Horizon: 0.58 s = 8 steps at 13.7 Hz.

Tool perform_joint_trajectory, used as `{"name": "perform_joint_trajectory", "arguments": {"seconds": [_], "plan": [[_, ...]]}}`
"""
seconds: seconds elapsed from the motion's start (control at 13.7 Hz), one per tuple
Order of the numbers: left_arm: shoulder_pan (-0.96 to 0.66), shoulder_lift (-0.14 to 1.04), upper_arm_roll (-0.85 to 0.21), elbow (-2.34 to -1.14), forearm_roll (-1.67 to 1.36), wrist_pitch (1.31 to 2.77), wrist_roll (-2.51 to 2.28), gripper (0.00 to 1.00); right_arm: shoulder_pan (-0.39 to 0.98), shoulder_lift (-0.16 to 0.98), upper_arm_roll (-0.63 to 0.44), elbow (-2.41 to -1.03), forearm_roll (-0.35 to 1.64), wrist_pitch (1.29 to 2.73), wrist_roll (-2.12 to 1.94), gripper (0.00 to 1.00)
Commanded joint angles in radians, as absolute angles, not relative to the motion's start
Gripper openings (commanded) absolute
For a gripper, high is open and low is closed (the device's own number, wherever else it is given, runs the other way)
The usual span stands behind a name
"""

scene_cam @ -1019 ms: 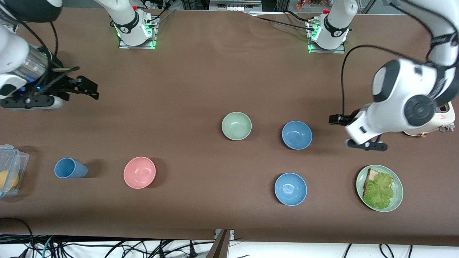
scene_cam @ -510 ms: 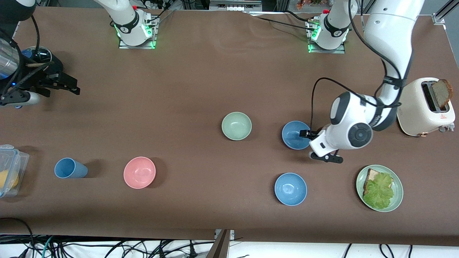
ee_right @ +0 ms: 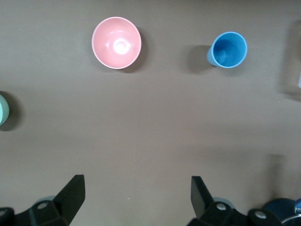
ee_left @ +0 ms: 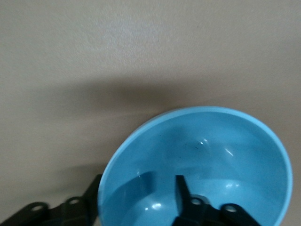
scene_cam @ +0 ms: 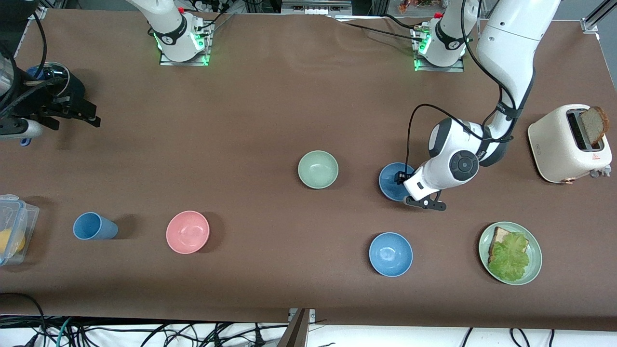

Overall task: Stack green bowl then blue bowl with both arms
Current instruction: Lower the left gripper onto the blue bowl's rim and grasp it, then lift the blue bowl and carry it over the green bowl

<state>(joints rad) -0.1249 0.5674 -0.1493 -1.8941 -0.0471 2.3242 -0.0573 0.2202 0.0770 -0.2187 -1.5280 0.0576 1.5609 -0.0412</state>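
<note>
Straddling the blue bowl [ee_left: 197, 160] rim, left tool [ee_left: 136, 197] spread apart

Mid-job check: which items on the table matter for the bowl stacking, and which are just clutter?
In play: green bowl; blue bowl, its rim straddled by the open left claw; right claw, open, waiting.

Clutter: second blue bowl, pink bowl, blue cup, sandwich plate, toaster.

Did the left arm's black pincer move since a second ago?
Yes. The left arm's black pincer moved from beside the white toaster to the round matte blue bowl beside the sage-green bowl, straddling its rim.
</note>
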Motion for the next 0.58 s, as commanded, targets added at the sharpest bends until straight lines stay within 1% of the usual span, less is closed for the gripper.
{"name": "perform_joint_trajectory", "arguments": {"seconds": [0.0,0.15,0.22,0.36,0.51], "plan": [[-0.121,0.517,-0.149,-1.917,-0.011,2.307,-0.049,0.0,0.213,0.081,-0.222,-1.517,0.054,1.54,-0.04,0.99],[-0.118,0.506,-0.147,-1.911,-0.011,2.28,-0.049,0.0,0.222,0.074,-0.218,-1.516,0.052,1.539,-0.038,0.99],[-0.117,0.502,-0.146,-1.911,-0.011,2.27,-0.049,0.0,0.209,0.074,-0.183,-1.516,0.049,1.54,-0.037,0.99],[-0.114,0.483,-0.146,-1.907,-0.011,2.241,-0.049,0.0,0.12,0.069,-0.073,-1.516,0.048,1.539,-0.037,0.99],[-0.112,0.445,-0.146,-1.873,-0.011,2.163,-0.052,0.0,0.109,0.063,-0.051,-1.517,0.046,1.539,-0.037,0.99]]}}
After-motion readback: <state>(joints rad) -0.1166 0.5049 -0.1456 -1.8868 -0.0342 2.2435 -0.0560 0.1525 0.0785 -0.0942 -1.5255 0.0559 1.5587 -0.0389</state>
